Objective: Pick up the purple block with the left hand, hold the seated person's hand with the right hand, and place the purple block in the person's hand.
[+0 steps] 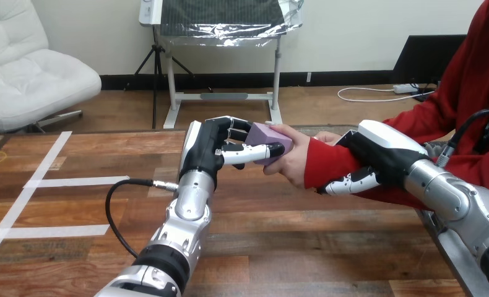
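The purple block is held above the table's middle, pinched between the thumb and fingers of my left hand. The block rests against the person's hand, which reaches in from the right in a red sleeve, and the person's fingers touch it too. My right hand lies over the person's forearm just behind the wrist, its fingers curled round the sleeve from above and its thumb under it.
The wooden table carries white tape lines at its left. A black cable loops beside my left forearm. The person's arm crosses the table's right part.
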Available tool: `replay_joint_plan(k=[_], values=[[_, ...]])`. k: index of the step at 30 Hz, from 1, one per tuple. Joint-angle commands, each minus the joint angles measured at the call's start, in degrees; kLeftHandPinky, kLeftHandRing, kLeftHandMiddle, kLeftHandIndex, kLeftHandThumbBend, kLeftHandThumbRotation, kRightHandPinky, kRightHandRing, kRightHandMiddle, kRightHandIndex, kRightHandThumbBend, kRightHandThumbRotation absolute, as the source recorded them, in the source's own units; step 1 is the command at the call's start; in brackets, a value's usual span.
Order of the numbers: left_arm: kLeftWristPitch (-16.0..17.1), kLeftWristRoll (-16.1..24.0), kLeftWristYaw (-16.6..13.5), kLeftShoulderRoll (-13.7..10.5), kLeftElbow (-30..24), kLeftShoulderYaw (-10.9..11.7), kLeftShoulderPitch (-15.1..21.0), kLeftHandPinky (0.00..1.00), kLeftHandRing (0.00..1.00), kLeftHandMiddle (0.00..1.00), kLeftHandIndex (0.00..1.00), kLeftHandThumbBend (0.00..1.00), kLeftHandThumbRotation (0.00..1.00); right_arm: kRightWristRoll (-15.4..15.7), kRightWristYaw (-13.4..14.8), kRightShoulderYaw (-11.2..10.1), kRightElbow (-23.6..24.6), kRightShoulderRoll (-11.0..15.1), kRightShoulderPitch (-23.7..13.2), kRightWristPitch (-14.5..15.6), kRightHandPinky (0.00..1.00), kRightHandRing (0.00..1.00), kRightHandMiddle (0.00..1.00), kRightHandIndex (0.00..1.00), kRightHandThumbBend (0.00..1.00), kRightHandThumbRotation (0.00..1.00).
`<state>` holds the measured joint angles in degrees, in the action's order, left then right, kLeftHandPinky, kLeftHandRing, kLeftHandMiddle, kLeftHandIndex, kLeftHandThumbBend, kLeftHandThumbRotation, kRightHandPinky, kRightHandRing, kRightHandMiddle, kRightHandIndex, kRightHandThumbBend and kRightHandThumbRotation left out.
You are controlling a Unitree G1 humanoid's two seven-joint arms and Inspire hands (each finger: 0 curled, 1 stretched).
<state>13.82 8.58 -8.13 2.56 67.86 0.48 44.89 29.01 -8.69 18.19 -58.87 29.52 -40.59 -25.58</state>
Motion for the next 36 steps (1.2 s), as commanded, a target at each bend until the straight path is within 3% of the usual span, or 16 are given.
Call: replay_joint_plan(k=[1,7,8,13,15,22,27,31,36], values=[[-0.2,0.7,2.7,2.9,-0.4,-2.2,5.7,0.35,0.40,0.44,0.44,0.74,0.00,-2.8,0.7,-1.6,5.4,-3.3,-4.1,-1.7,0.26,0.29,0.34,0.35,0.61,0.34],[-1.9,-0.6,6.6,2.4,-0.4,-1.5,5.3,0.40,0.49,0.53,0.52,0.78,0.06,-2.8,1.1,-1.9,4.7,-3.0,-3.8,-2.5,0.24,0.27,0.31,0.32,0.61,0.36],[-1.9,-0.9,7.2,2.3,-0.4,-1.3,5.2,0.43,0.55,0.60,0.57,0.81,0.16,-2.8,1.1,-1.9,4.7,-3.0,-3.8,-2.5,0.23,0.26,0.30,0.31,0.61,0.37],[-1.9,-2.0,9.5,1.7,-0.7,-0.9,4.6,0.52,0.68,0.71,0.67,0.87,0.36,-2.8,1.4,-2.0,4.6,-2.8,-3.5,-2.6,0.22,0.26,0.30,0.30,0.62,0.38],[-1.9,-2.1,9.9,1.5,-0.9,-1.0,4.4,0.58,0.75,0.77,0.73,0.88,0.50,-2.8,1.5,-2.0,4.4,-2.7,-3.4,-3.0,0.24,0.27,0.31,0.31,0.62,0.38],[-1.0,-2.6,11.5,0.3,-2.2,-0.7,3.4,0.71,0.86,0.87,0.83,0.91,0.70,-3.5,0.4,-2.2,4.1,-2.4,-3.1,-3.6,0.27,0.31,0.34,0.34,0.65,0.38],[0.4,-2.3,11.6,-0.5,-3.1,-0.7,2.5,0.82,0.90,0.90,0.87,0.91,0.84,-4.2,-2.2,-1.9,3.8,-2.0,-3.3,-3.4,0.34,0.38,0.43,0.43,0.73,0.46],[1.0,-1.8,11.3,-1.6,-4.3,-0.8,1.7,0.86,0.92,0.91,0.89,0.91,0.90,-4.3,-4.5,-1.4,4.5,-1.6,-3.3,-2.4,0.41,0.45,0.50,0.52,0.79,0.54],[2.3,-2.1,12.1,-2.8,-5.6,-0.4,0.6,0.92,0.95,0.93,0.90,0.94,0.94,-4.0,-5.6,-1.1,5.0,-1.1,-3.1,-2.2,0.52,0.58,0.62,0.64,0.89,0.67]])
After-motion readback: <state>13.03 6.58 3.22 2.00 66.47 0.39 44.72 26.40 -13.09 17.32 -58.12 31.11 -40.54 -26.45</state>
